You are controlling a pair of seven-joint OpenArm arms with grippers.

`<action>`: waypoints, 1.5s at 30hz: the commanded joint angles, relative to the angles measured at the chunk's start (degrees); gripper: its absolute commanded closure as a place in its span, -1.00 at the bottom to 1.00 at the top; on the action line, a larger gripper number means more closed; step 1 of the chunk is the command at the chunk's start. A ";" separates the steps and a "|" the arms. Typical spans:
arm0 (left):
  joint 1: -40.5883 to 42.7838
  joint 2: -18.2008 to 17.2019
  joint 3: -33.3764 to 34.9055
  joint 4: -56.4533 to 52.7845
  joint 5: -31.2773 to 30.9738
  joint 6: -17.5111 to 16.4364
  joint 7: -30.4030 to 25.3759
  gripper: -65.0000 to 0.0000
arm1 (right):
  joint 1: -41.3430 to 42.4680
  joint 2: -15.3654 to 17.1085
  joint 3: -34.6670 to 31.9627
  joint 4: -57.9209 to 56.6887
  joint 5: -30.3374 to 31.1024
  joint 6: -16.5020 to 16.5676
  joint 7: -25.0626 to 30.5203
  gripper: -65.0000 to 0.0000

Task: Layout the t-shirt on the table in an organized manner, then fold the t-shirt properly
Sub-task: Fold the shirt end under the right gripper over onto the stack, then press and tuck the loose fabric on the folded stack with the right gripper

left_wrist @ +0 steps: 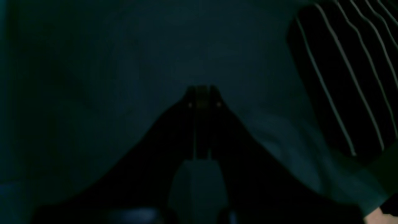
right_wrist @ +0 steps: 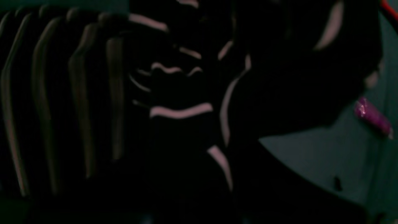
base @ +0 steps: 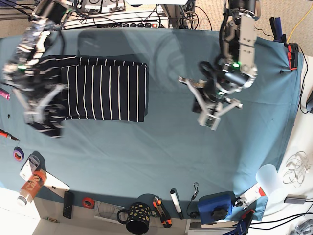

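The t-shirt lies on the table in the base view's upper left. The right arm overlaps the shirt's left edge. The left arm hangs over bare table, well apart, to its right. A mug sits at the table's near edge.

You're looking at the t-shirt filling most of the dim frame, its pale stripes straight at left and bunched in the middle. Teal tabletop shows lower right, with a purple object near the shirt's edge.
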 commanded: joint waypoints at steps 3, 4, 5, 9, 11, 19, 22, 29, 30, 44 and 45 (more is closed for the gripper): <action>-0.79 -0.02 -2.69 1.07 -0.63 -0.48 -0.52 1.00 | 0.83 0.70 -5.77 3.08 -2.62 -3.23 2.36 1.00; -0.79 -0.02 -3.48 1.07 -0.63 -1.51 -0.15 1.00 | 0.83 0.72 -7.58 3.76 -3.82 -4.50 3.21 1.00; -0.79 -0.02 -4.04 1.07 -0.66 -2.80 0.15 1.00 | 0.83 0.70 -9.18 4.50 -5.09 -5.70 3.76 1.00; -0.39 -0.02 -4.68 1.03 -0.66 -4.74 0.59 1.00 | 0.83 0.70 -14.47 6.40 -6.99 -7.82 4.66 1.00; 0.02 -0.02 -4.68 1.03 -0.63 -4.72 0.46 1.00 | 0.81 0.68 -17.05 6.38 -6.99 -7.82 4.68 1.00; 0.33 0.00 -4.68 1.03 -0.63 -4.74 0.48 1.00 | 0.81 0.68 -27.80 6.38 -11.23 -10.32 4.90 1.00; 0.31 0.00 -4.68 1.03 -0.66 -4.72 0.46 1.00 | 0.79 0.68 -31.10 6.38 -13.09 -10.80 4.90 1.00; 0.33 0.00 -4.68 1.03 -0.66 -4.72 0.44 1.00 | -2.36 0.70 -33.88 6.27 -13.20 -8.98 7.63 0.56; 0.33 0.00 -4.68 1.03 -0.66 -4.74 0.46 1.00 | -3.23 0.70 -33.88 6.27 -13.20 -9.05 8.24 0.38; 0.33 0.00 -4.68 1.03 -2.97 -4.74 0.04 1.00 | -1.70 0.68 -33.83 13.14 -12.37 -10.99 9.70 0.26; 0.33 0.00 -4.68 1.03 -2.97 -4.74 0.07 1.00 | -1.73 0.68 -33.86 13.09 -11.58 -10.97 10.14 0.26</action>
